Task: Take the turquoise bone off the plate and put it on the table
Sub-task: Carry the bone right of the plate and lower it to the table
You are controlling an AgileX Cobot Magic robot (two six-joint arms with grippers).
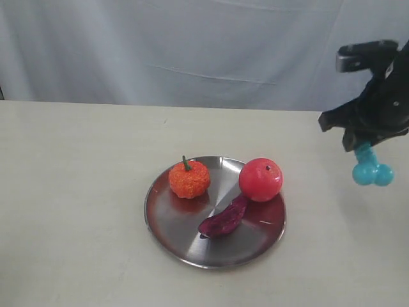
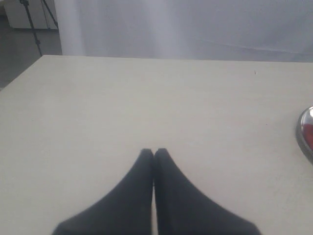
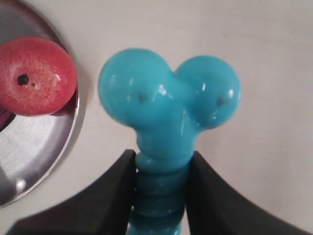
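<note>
Turquoise bone (image 1: 372,170) at right frame edge, off the plate (image 1: 169,220).
Right gripper (image 1: 364,147) clamps its shaft; long axis vertical (2 knobs pointing down).

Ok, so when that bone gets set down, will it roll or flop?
Probably stiff enough: the bone hangs straight from the right fingers without bending. Its glossy skin looks slippery, though the ribbed shaft should help grip. The knobbed end would likely stop it rolling on the table.
</note>
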